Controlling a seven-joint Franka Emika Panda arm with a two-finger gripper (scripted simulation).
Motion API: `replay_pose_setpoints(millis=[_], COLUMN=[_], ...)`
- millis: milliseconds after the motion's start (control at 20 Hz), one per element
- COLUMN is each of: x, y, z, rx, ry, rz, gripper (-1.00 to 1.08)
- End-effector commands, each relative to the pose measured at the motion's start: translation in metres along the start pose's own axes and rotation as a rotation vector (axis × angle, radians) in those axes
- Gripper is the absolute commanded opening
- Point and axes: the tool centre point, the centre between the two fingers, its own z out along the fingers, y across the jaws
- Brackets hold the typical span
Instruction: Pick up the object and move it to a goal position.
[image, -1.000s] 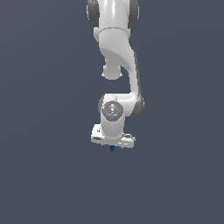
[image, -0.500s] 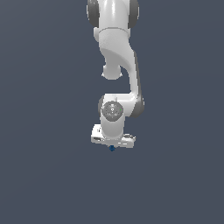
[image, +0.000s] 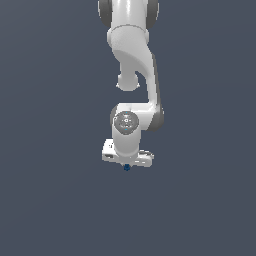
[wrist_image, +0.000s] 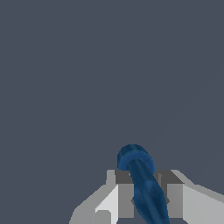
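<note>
The object (wrist_image: 142, 183) is a small dark blue lumpy item, longer than wide, held between my two grey fingers (wrist_image: 125, 194) in the wrist view. My gripper (wrist_image: 145, 192) is shut on it. In the exterior view the white arm hangs down from the top, and the gripper (image: 127, 165) points down with only a speck of the blue object (image: 127, 168) showing under the hand. The fingers are mostly hidden behind the hand there. The object is lifted off the grey floor.
A plain dark grey floor (image: 55, 200) fills both views. No other objects or goal marker show.
The arm and the held object have risen slightly in the exterior view; the grip has not changed.
</note>
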Motion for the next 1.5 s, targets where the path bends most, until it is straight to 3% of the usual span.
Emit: replay_pose_setpoints(millis=[0,300,1050,1450], x=[-0.001,-0.007,-0.025,-0.028], y=[0.005,0.023,0.088,0.111], z=[-0.012,-0.057,-0.219,-0.273], rx=[0.0,0.0,0.001,0.001], ry=[0.001,0.001,0.001,0.001], rz=[0.0,0.0,0.0,0.0], gripper=[-1.0,-1.0,-1.0,-1.0])
